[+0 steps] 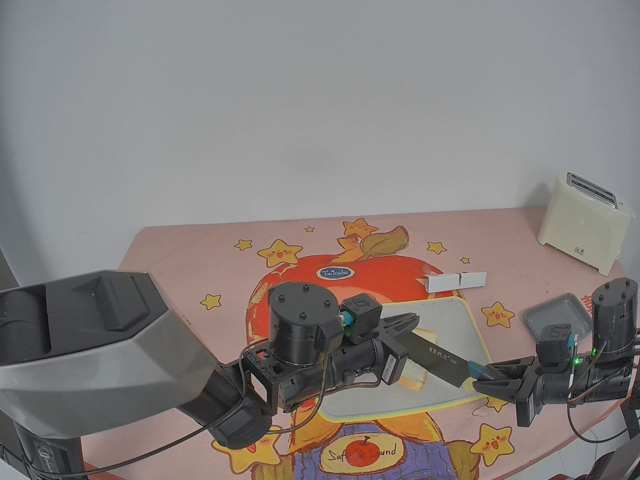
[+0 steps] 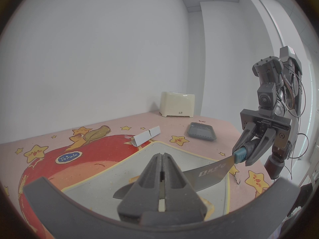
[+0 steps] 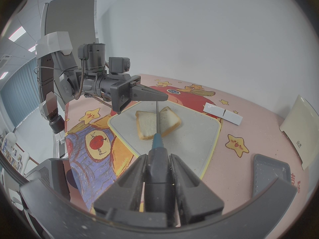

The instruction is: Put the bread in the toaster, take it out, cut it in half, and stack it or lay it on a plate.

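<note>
The right gripper (image 1: 490,381) holds the knife (image 1: 437,355) in its fingers, blade across the middle of the bread (image 3: 146,125), under the left gripper (image 1: 408,321), whose fingers are shut.

Not much lettering around. There's a blue oval label (image 1: 335,273) with white script on the big apple printed on the desk (image 1: 187,255) cover. The knife (image 1: 437,355) blade has white print, and the toaster (image 1: 581,227) has small dark characters low on its side. Curly writing (image 1: 363,453) circles a little apple near the desk's front edge.
</note>
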Robot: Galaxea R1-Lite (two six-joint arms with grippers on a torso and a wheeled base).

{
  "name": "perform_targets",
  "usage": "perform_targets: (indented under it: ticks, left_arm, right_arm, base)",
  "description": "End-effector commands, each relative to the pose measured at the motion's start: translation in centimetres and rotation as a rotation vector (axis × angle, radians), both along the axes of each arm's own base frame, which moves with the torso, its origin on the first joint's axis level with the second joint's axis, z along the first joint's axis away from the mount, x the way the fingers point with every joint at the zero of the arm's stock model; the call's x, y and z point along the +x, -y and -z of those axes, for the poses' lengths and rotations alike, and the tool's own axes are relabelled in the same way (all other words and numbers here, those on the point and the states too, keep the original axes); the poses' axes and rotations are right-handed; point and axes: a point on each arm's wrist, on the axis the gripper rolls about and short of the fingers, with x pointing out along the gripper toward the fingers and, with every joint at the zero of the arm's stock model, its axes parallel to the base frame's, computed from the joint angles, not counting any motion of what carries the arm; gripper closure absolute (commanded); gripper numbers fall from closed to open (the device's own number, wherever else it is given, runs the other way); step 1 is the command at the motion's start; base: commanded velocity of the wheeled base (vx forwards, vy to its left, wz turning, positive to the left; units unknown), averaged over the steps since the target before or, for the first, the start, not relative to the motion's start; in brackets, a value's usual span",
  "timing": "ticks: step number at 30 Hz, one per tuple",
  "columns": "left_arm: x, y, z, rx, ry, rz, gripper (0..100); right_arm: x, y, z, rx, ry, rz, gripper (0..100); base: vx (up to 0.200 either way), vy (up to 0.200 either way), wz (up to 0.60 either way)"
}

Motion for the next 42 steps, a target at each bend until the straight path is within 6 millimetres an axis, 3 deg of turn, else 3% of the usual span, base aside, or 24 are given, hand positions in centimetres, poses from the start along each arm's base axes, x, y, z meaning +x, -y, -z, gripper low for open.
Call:
perform_targets:
  ticks: [1,11,22,35,42]
  left_arm:
    - [0.0,0.0,0.2,0.007,-0.006,0.0,100]
    - [-0.1,-0.2,-0.7,-0.008,0.01,-0.001,100]
    - [-0.5,-0.7,0.5,0.029,-0.025,-0.001,100]
    - [-0.5,-0.6,-0.1,0.021,-0.013,0.0,100]
    - [-0.5,-0.7,0.3,0.039,-0.029,-0.002,100]
  right_arm:
    - [-0.1,0.0,-0.2,0.007,0.011,-0.002,100]
    - [0.2,0.0,0.8,-0.026,-0.035,0.002,100]
    - [0.0,0.0,-0.2,0.008,0.015,-0.002,100]
    - [0.2,-0.2,0.9,-0.025,-0.037,-0.005,100]
    - [0.2,-0.1,0.5,-0.016,-0.021,-0.003,100]
  base:
    - [0.0,0.0,0.0]
    - [0.0,0.0,0.0]
    - [0.0,0.0,0.0]
    - [0.0,0.0,0.0]
    - [0.0,0.0,0.0]
